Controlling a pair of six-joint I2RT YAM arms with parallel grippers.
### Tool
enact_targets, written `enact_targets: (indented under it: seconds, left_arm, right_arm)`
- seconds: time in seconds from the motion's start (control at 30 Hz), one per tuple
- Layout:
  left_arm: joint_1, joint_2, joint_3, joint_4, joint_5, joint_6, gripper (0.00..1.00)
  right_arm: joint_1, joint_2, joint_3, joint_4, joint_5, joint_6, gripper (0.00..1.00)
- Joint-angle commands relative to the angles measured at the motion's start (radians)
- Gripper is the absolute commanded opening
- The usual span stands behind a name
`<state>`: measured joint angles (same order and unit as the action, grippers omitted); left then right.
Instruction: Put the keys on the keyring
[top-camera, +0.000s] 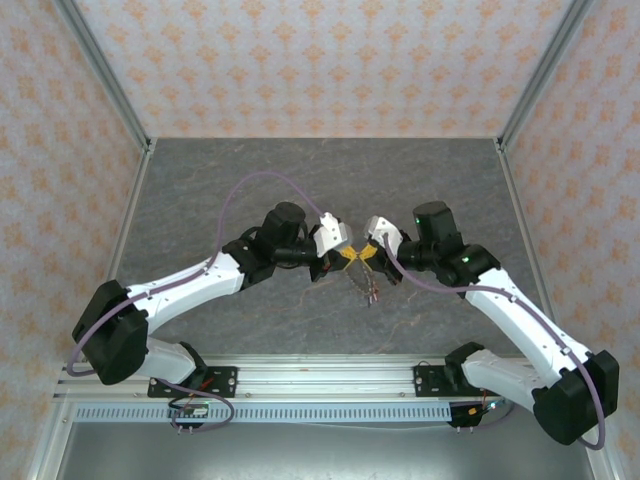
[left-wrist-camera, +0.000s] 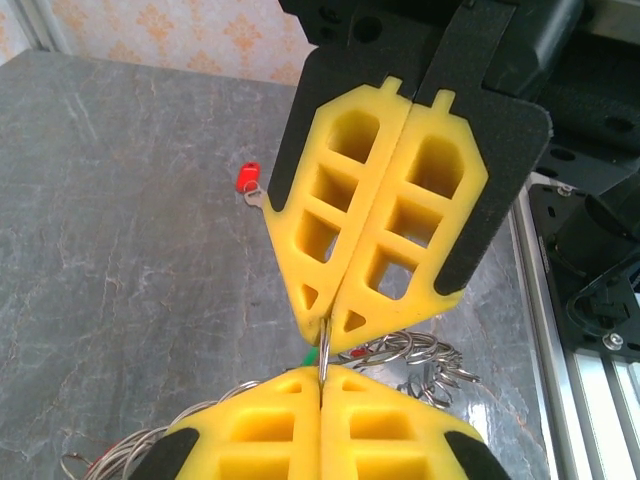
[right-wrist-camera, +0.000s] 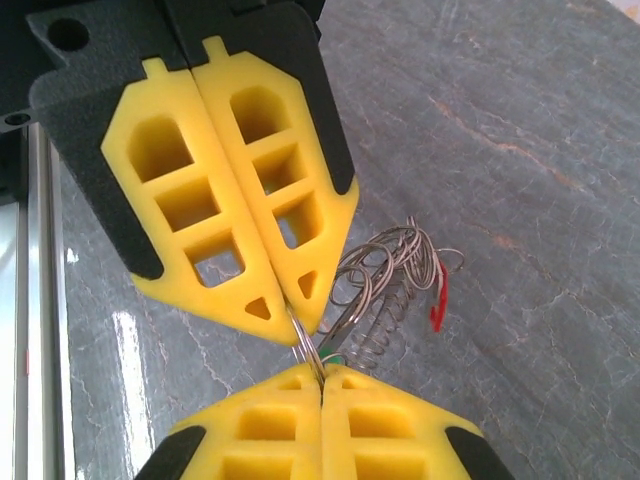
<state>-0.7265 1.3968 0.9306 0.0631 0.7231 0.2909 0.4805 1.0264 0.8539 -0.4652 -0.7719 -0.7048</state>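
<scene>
Gripping keyring (right-wrist-camera: 312, 352), left end effector (top-camera: 347, 258), right end effector (top-camera: 366, 254), tabletop (top-camera: 320, 180) centre

Two tools (left-wrist-camera: 322, 385) (left-wrist-camera: 330, 318), one keyring (right-wrist-camera: 385, 262)

I see the keyring (right-wrist-camera: 395, 262) as bunched silvery wire loops, one red key (right-wrist-camera: 438, 305) at their edge; another red key (left-wrist-camera: 247, 180) lies well apart

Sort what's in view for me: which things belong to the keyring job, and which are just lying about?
Job in hand:
keyring, pinched between both shut pincers
left pincer
right pincer
red key, lying loose

Just there:
grey table
metal rail
</scene>
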Motion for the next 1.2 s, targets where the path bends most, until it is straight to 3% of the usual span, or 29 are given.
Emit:
enact_targets:
  seconds: [0.0, 0.33, 0.4, 0.47, 0.6, 0.77, 1.17]
  left_arm:
    - [-0.006, 0.015, 0.030, -0.025, 0.015, 0.013, 0.11]
    - [-0.007, 0.012, 0.043, -0.066, 0.056, 0.025, 0.15]
    - [-0.007, 0.012, 0.044, -0.067, 0.055, 0.026, 0.12]
    - [-0.007, 0.010, 0.046, -0.067, 0.055, 0.027, 0.00]
    - [-0.007, 0.009, 0.042, -0.056, 0.030, 0.021, 0.00]
    - [-0.002, -0.021, -0.023, 0.090, 0.009, -0.058, 0.00]
    - [-0.001, -0.024, -0.091, 0.294, 0.002, -0.181, 0.00]
  right_arm:
    - [0.015, 0.003, 0.047, -0.015, -0.015, -0.039, 0.00]
    - [0.019, 0.024, 0.085, -0.036, -0.041, -0.045, 0.00]
    - [0.025, 0.032, 0.105, -0.075, -0.025, -0.062, 0.00]
    - [0.032, 0.041, 0.119, -0.107, 0.011, -0.077, 0.00]
    - [0.038, 0.035, 0.118, -0.116, 0.056, -0.084, 0.02]
    - [0.035, -0.004, 0.039, -0.035, 0.057, -0.022, 0.14]
    - [0.033, -0.037, -0.132, 0.209, -0.061, 0.170, 0.15]
